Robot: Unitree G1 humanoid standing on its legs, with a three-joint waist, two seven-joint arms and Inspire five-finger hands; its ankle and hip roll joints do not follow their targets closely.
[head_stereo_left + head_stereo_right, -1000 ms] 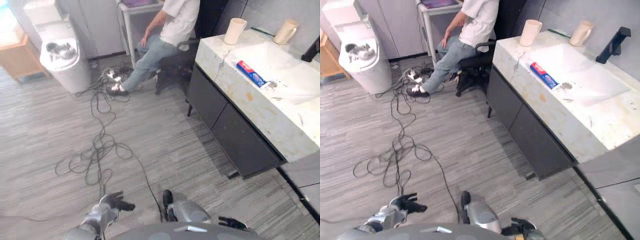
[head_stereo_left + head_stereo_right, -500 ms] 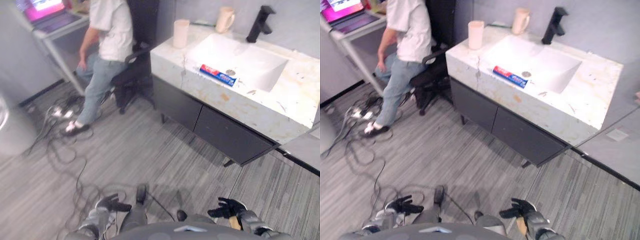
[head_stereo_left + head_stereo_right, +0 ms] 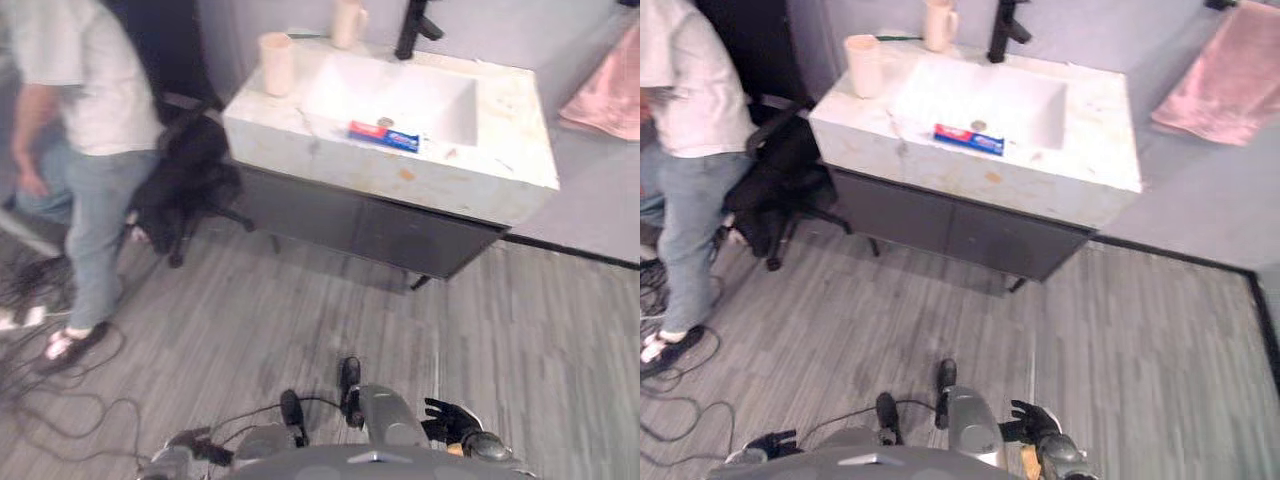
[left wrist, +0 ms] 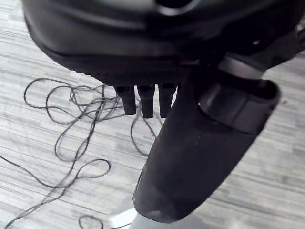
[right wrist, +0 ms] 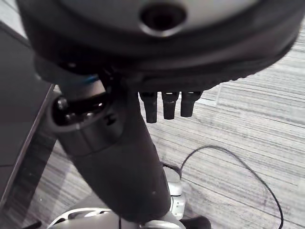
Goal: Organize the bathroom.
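A white marble vanity (image 3: pixel 500 185) with a sunken basin stands ahead, against the grey wall. A red and blue toothpaste tube (image 3: pixel 384 135) lies on its front rim. A beige cup (image 3: pixel 275 63) stands at its left end, and a beige mug (image 3: pixel 346 22) is beside the black faucet (image 3: pixel 412 25). A pink towel (image 3: pixel 1225 85) hangs on the wall to the right. My left hand (image 3: pixel 190 445) and right hand (image 3: pixel 450 420) hang low over the floor, far from the vanity. Both are open and hold nothing; their fingers (image 4: pixel 145 100) (image 5: pixel 167 105) are straight.
A person (image 3: pixel 80 150) in a white shirt and jeans is at the left by a black office chair (image 3: pixel 190 185). Loose cables (image 3: pixel 50 400) lie on the grey plank floor at the lower left. Dark cabinet doors (image 3: pixel 360 225) sit under the counter.
The camera has swung right: the vanity now sits at the top centre and the pink towel has come into view. Both hands still hang low and empty.
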